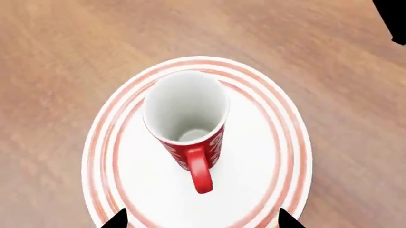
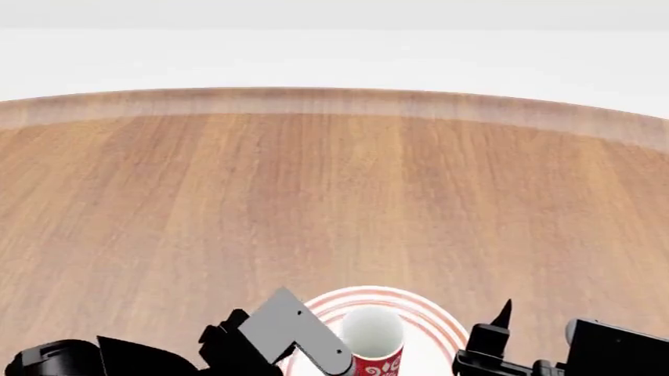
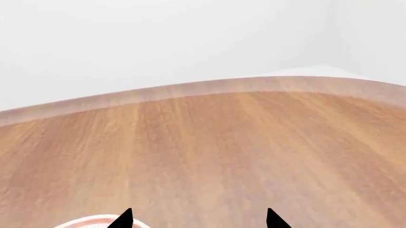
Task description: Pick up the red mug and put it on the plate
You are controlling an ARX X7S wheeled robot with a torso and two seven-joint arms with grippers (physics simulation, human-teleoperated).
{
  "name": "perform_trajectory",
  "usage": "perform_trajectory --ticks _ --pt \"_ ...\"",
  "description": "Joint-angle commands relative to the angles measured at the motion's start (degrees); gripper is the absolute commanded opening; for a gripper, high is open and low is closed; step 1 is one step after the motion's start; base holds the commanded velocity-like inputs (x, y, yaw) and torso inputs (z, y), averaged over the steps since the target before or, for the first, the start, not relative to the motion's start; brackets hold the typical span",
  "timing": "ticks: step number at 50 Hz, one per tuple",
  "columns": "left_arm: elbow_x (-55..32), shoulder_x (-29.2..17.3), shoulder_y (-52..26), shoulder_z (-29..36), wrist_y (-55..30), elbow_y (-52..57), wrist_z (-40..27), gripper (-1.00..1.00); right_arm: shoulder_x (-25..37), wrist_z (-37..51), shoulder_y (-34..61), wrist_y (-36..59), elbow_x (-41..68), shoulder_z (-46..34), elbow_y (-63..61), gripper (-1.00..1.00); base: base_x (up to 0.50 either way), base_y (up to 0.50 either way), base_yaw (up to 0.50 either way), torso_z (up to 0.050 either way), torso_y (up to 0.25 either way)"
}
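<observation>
The red mug [image 1: 187, 123] with a white pattern and white inside stands upright on the plate [image 1: 266, 156], a round white plate with red rings. Its red handle [image 1: 199, 170] points toward my left gripper [image 1: 201, 222]. That gripper is open and empty, its two black fingertips [image 1: 116, 220] spread over the plate's near rim, apart from the mug. In the head view the mug [image 2: 374, 345] and plate [image 2: 439, 325] sit at the bottom centre, partly behind my left arm [image 2: 298, 333]. My right gripper [image 3: 198, 221] is open and empty, just right of the plate [image 3: 89, 222].
A wooden table [image 2: 334, 204] stretches ahead, with its curved far edge [image 2: 334, 100] against a white background. My right arm [image 2: 585, 348] sits at the lower right of the head view. No other mugs show.
</observation>
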Motion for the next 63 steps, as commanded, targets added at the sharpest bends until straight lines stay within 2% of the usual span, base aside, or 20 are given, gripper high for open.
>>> perform_trajectory --ticks 1,3,4,6,7,9,16,19,26,27,39,63 --pt "-7.5 -17.3 -2.4 -5.0 0.0 26.8 0.0 1.00 0.0 0.3 0.5 0.2 -0.1 -0.6 0.3 1.00 0.00 0.00 0.00 0.000 0.000" --pt "-6.3 -19.1 -2.4 -6.0 1.7 29.1 0.6 1.00 0.1 0.5 0.5 0.5 -0.1 -0.9 -0.2 1.00 0.00 0.00 0.00 0.000 0.000" --pt "-5.3 -20.1 -1.6 -7.5 4.3 29.3 -1.4 1.00 0.2 0.6 0.8 0.8 -0.4 -1.3 -0.6 1.00 0.00 0.00 0.00 0.000 0.000" --pt "1.4 -19.1 1.6 -10.1 11.2 26.5 -12.5 1.00 0.7 -0.4 0.6 -1.9 -2.4 -3.5 -2.6 1.00 0.00 0.00 0.00 0.000 0.000" --pt "9.7 -18.2 4.4 -10.8 16.3 25.5 -20.1 1.00 1.0 -0.7 0.5 -3.3 -4.0 -5.1 -3.9 1.00 0.00 0.00 0.00 0.000 0.000" --pt "14.1 -17.3 8.4 -12.3 22.6 24.4 -23.4 1.00 1.5 -0.7 0.0 -6.5 -7.5 -7.7 -6.4 1.00 0.00 0.00 0.00 0.000 0.000" --pt "17.2 -18.3 12.3 -12.8 28.4 27.4 -22.5 1.00 2.2 0.2 -0.4 -8.6 -11.6 -10.9 -9.8 1.00 0.00 0.00 0.00 0.000 0.000" --pt "22.7 -17.4 14.3 -13.6 31.8 26.0 -26.5 1.00 2.2 1.2 -0.3 -10.7 -14.9 -12.9 -9.7 1.00 0.00 0.00 0.00 0.000 0.000" --pt "27.6 -16.9 16.3 -15.0 35.5 25.0 -30.7 1.00 2.6 3.0 -0.5 -12.9 -18.8 -14.7 -10.9 1.00 0.00 0.00 0.00 0.000 0.000" --pt "30.8 -16.7 16.8 -15.3 36.6 24.6 -32.9 1.00 2.6 3.0 -0.5 -13.0 -18.8 -14.8 -11.1 1.00 0.00 0.00 0.00 0.000 0.000" --pt "32.4 -16.6 17.8 -16.8 39.3 23.2 -34.0 1.00 3.3 4.2 -1.1 -15.7 -21.2 -15.6 -12.7 1.00 0.00 0.00 0.00 0.000 0.000" --pt "32.8 -16.4 17.8 -16.8 38.8 22.8 -33.6 1.00 3.4 4.7 -0.6 -14.9 -21.3 -16.3 -12.7 1.00 0.00 0.00 0.00 0.000 0.000"
